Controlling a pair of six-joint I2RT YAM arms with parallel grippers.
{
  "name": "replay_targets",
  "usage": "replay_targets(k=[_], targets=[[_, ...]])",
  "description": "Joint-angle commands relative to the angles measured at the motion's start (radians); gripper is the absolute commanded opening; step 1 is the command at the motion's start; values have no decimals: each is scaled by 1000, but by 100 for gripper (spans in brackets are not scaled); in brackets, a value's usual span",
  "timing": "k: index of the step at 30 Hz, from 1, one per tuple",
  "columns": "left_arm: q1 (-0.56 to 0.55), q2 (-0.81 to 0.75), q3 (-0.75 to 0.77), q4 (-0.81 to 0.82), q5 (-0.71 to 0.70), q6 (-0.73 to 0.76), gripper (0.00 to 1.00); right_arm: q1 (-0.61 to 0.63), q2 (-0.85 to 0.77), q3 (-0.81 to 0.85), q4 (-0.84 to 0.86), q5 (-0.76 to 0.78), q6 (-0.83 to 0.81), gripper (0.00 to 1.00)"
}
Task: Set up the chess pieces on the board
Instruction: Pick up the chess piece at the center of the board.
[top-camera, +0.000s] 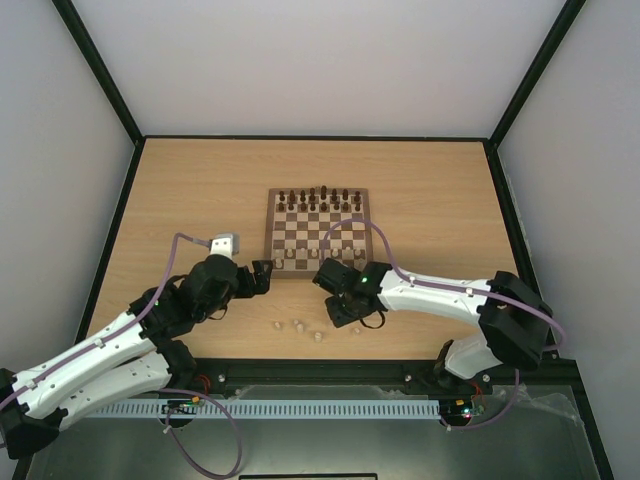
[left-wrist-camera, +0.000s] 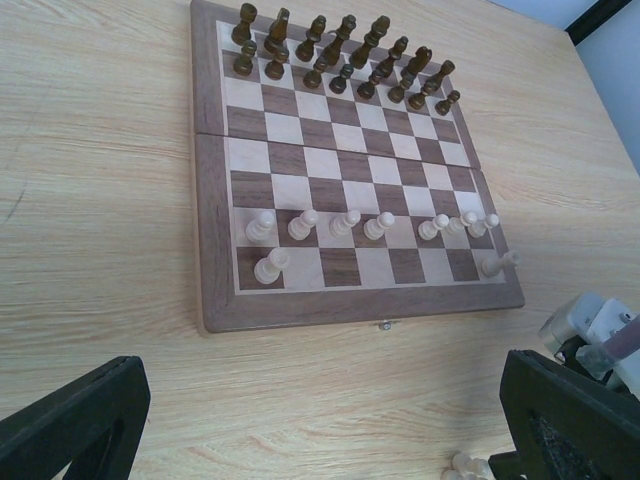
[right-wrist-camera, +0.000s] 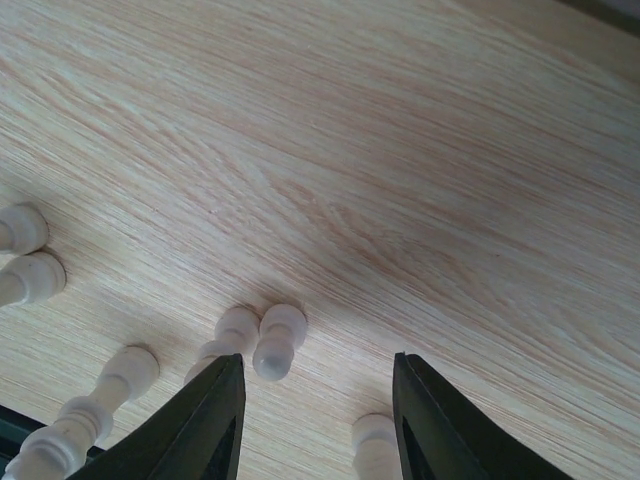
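The board (top-camera: 318, 240) lies in the middle of the table, with dark pieces on its far rows and several pale chess pieces (top-camera: 290, 258) on its two near rows. Several more pale pieces (top-camera: 297, 325) stand loose on the table in front of it. My right gripper (top-camera: 343, 312) is open and low over these. In the right wrist view its fingertips (right-wrist-camera: 315, 400) straddle bare table, with a standing pale piece (right-wrist-camera: 277, 340) by the left finger and another (right-wrist-camera: 375, 440) between them. My left gripper (top-camera: 264, 278) is open and empty at the board's near left corner (left-wrist-camera: 215, 320).
The dark brown pieces (left-wrist-camera: 340, 55) fill the board's far two rows. Black frame rails edge the table on all sides. The right arm's wrist (left-wrist-camera: 590, 325) shows beside the board's near right corner. More pale pieces (right-wrist-camera: 25, 255) stand at the left of the right wrist view.
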Motion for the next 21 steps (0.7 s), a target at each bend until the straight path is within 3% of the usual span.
replay_targets(k=[1,21], targets=[[7,-2,-17,11,3,15,99,16,36,3,-10,3,15,41],[15,6,-22,25,5,13,99,24,93,-11,15,-7,6,32]])
